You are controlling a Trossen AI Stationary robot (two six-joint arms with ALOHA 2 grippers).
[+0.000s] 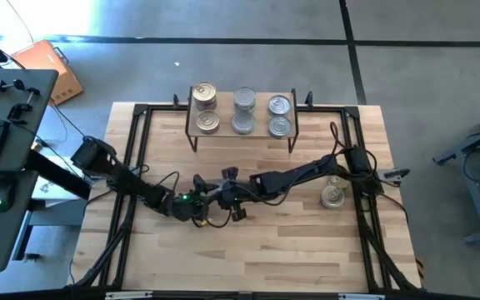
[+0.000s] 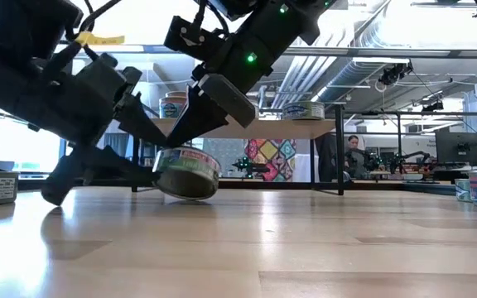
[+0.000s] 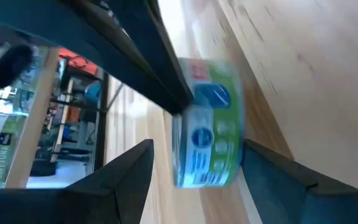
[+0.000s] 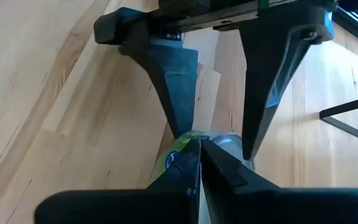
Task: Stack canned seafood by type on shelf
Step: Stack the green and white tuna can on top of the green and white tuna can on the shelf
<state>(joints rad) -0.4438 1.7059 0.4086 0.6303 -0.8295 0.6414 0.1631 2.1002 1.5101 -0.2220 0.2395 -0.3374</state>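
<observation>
- Left gripper (image 3: pixel 194 158), lower centre of the high view: jaws wide, straddling the tin, apparently to take it over.
- Tin (image 2: pixel 187 174), green label, centre-left of the low view: tilted on its edge on the table.
- Right gripper (image 4: pixel 197 148), just right of it: jaws pinched on the tin's rim, seemingly tipping it.
- Shelf (image 1: pixel 223 110), upper centre: six lids showing, in three pairs.
- Spare tin (image 1: pixel 333 197), right of centre, waiting; perhaps another is hidden under the arm.

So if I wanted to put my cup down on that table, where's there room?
The near half of the table, in front of both arms, is bare. Between the shelf and the arms is a narrower free strip. The middle is crowded: both tools meet around a tilted green-labelled tin. A loose tin sits at the right.
</observation>
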